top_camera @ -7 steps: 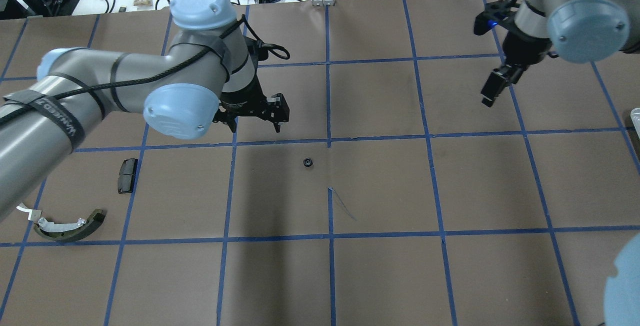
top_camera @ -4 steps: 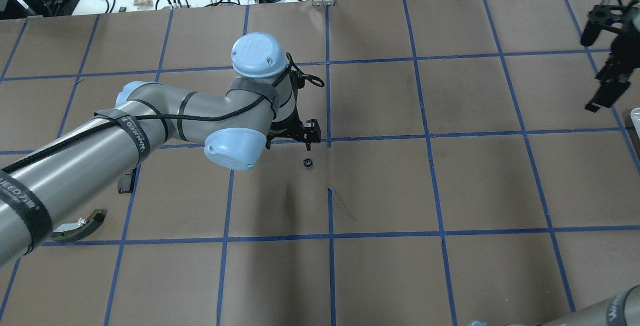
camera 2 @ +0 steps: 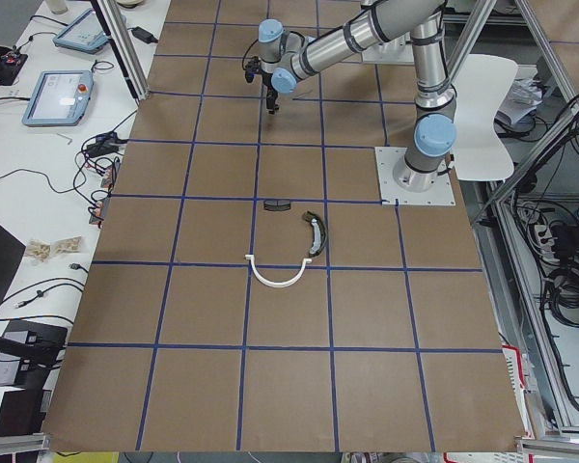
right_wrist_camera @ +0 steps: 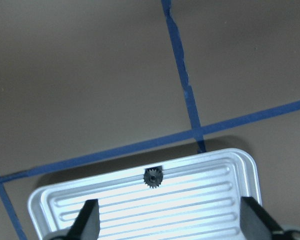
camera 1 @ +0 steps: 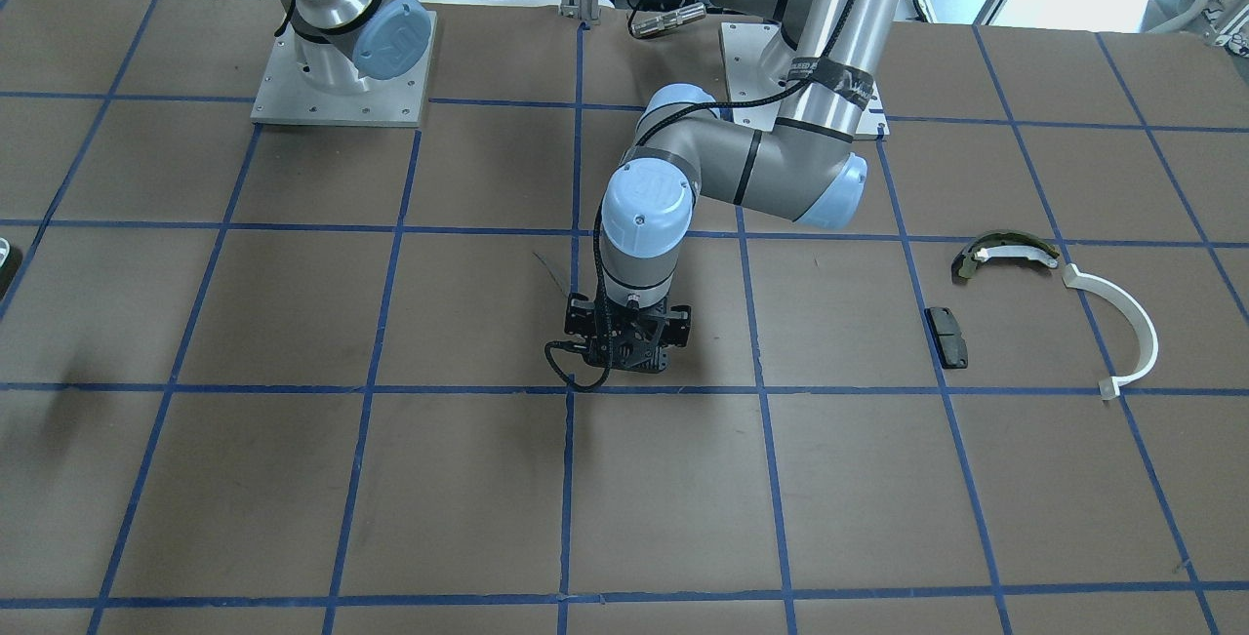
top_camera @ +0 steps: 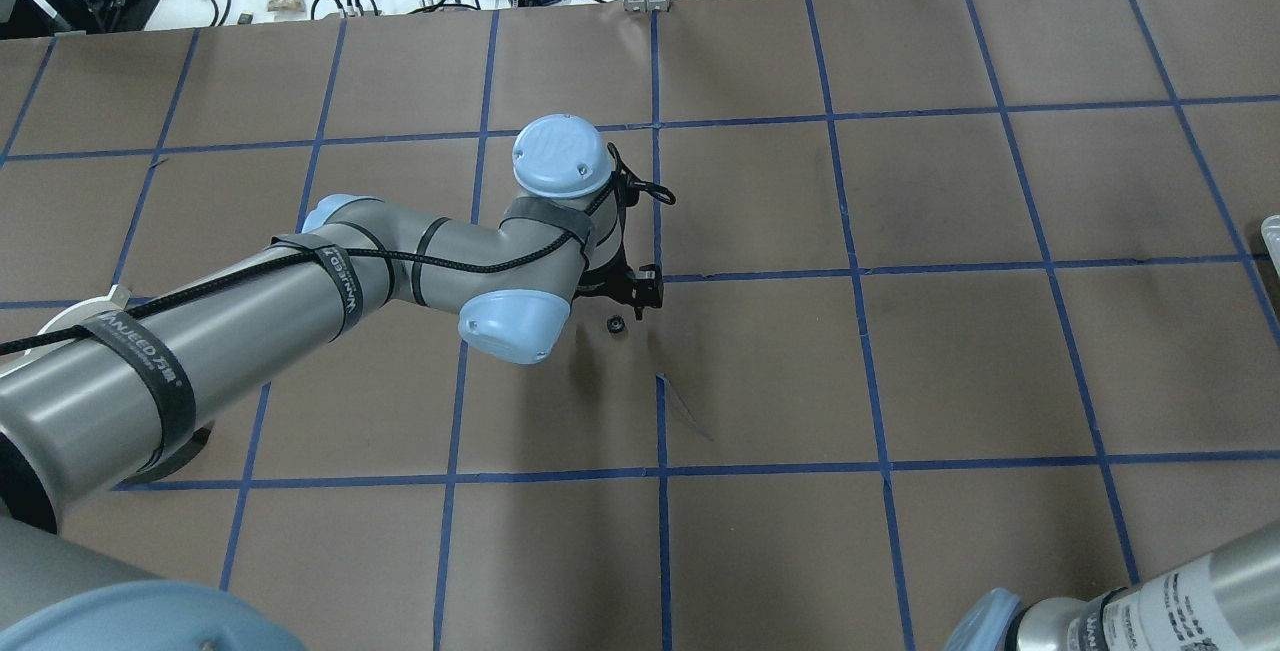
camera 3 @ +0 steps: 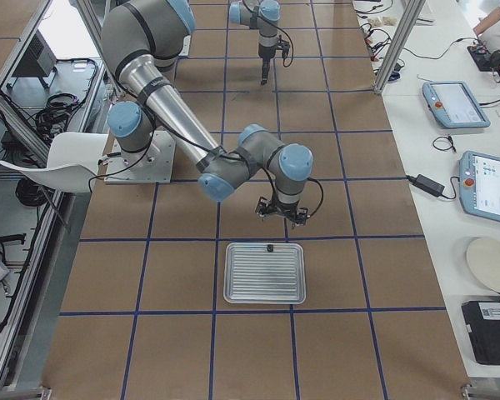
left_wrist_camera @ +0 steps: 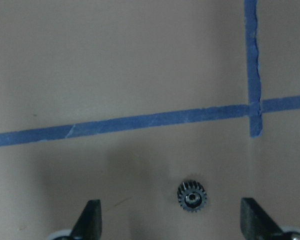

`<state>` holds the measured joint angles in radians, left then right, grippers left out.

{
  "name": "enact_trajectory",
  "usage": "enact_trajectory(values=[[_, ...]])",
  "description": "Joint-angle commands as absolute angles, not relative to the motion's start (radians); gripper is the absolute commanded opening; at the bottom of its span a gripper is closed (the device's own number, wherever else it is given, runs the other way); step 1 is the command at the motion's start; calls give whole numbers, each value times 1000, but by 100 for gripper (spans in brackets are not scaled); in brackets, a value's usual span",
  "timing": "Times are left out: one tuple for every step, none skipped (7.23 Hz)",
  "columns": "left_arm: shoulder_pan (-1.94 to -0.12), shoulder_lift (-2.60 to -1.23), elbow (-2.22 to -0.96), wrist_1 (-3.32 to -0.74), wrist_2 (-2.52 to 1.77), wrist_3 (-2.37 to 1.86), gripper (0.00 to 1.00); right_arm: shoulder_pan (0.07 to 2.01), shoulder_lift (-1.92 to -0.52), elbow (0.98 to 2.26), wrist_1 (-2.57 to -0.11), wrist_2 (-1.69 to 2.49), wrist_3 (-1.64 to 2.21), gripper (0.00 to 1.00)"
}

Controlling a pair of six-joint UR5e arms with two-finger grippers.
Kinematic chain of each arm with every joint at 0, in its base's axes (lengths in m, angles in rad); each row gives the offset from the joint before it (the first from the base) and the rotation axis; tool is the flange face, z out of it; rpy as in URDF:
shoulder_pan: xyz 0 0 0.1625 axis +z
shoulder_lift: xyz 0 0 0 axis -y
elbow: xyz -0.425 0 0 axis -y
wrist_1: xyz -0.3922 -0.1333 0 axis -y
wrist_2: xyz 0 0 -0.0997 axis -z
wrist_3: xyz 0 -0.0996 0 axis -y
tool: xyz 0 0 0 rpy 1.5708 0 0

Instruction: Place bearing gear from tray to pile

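A small black bearing gear (top_camera: 616, 324) lies on the brown table; in the left wrist view the gear (left_wrist_camera: 192, 195) sits between the wide-apart fingers, off to the right. My left gripper (top_camera: 634, 299) is open and low over it. A second gear (right_wrist_camera: 152, 177) lies at the far rim of the silver tray (right_wrist_camera: 190, 200). My right gripper (right_wrist_camera: 170, 220) is open and hovers just before that tray (camera 3: 264, 283). The pile lies apart on my left: olive-and-white shoe (camera 1: 1005, 250), white half-ring (camera 1: 1132, 323), black pad (camera 1: 946, 336).
Blue tape lines grid the brown table. The tray's edge (top_camera: 1272, 231) shows at the far right of the overhead view. Cables and tablets lie beyond the table's far edge. My left forearm (top_camera: 200, 351) hides most of the pile from overhead.
My left arm has swung right and down until its open gripper is over the gear on the table. My right gripper has moved right, out of the overhead view.
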<state>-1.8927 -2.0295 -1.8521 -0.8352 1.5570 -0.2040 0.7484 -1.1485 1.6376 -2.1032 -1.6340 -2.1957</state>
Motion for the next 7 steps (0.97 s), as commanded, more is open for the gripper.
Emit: enact_trajectory(values=[[-1899,-2043,-1853,-825,1555,-204,61,674,-1076,1641,-2175,-1611,-2347,100],[-1902,-2042,-1853,-827,1557,-204,43,670,-1056,1643,-2177,-1576,-2362,100],[-1904,-2042,-1853,-827,1560,-189,13,672,-1049,1654,-2178,-1569,-2361,100],[-1904,-2042,-1853,-825,1559,-189,1,672,-1048,1678,-2204,-1569,-2353,100],[-1904,-2042,-1852,-825,1559,-189,0,672,-1048,1706,-2224,-1568,-2353,100],[-1901,-2036,-1847,-827,1557,-187,0,672,-1048,1718,-2226,-1563,-2361,100],[-1890,-2007,-1839,-842,1560,-164,0,672,-1048,1720,-2235,-1548,-2362,100]])
